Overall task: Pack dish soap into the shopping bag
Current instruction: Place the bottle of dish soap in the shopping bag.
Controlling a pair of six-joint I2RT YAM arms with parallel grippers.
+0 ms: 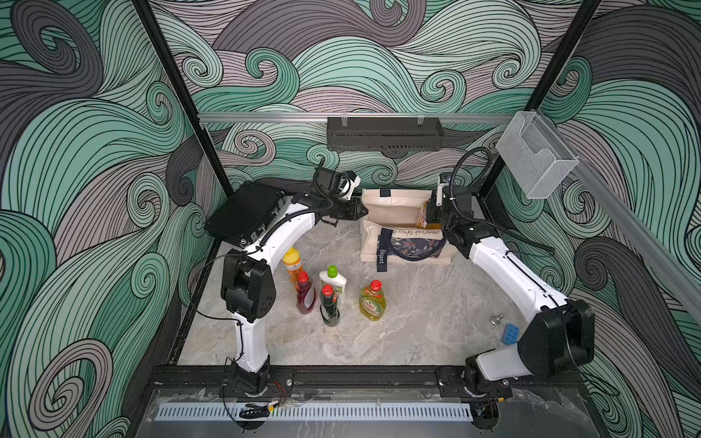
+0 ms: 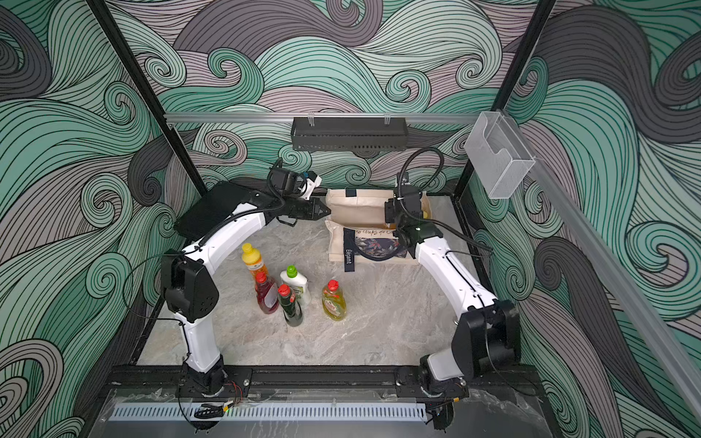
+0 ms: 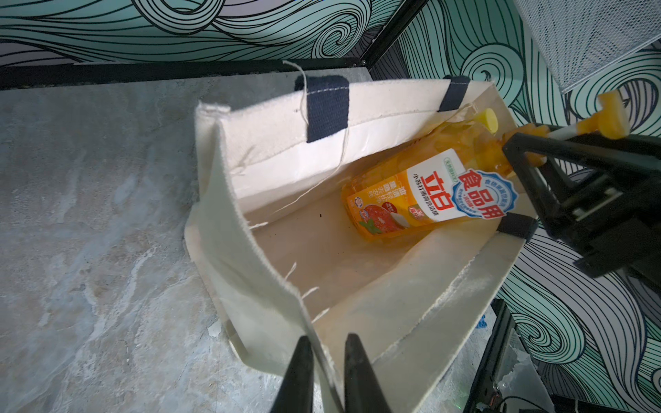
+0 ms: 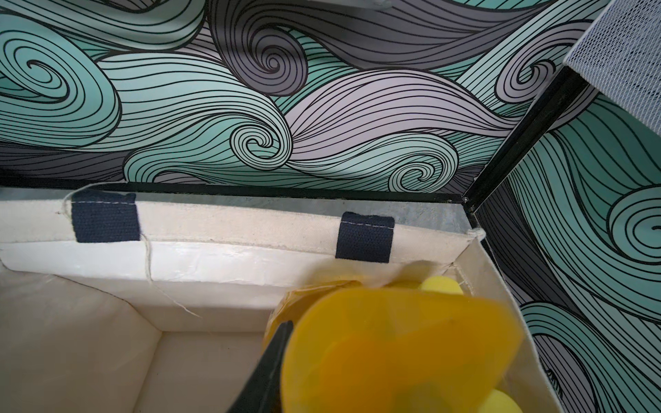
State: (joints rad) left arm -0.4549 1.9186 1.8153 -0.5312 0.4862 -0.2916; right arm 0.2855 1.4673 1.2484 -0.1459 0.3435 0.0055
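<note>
Where the right gripper point(image 3: 524, 152) clamps the amber pump bottle point(image 3: 422, 200) by its neck, the bottle leans inside the shopping bag point(image 3: 272, 150), at its right end. The left gripper point(image 3: 328, 339) straddles the opposite rim, jaws nearly closed; whether they pinch it is unclear.

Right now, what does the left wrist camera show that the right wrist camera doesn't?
Left wrist only: the left gripper, its fingers straddling the side wall of the shopping bag, and the right gripper holding the pump bottle by its neck. Right wrist only: a second yellow cap. Both: the bag's inside, its navy handle tabs, one yellow cap.
</note>
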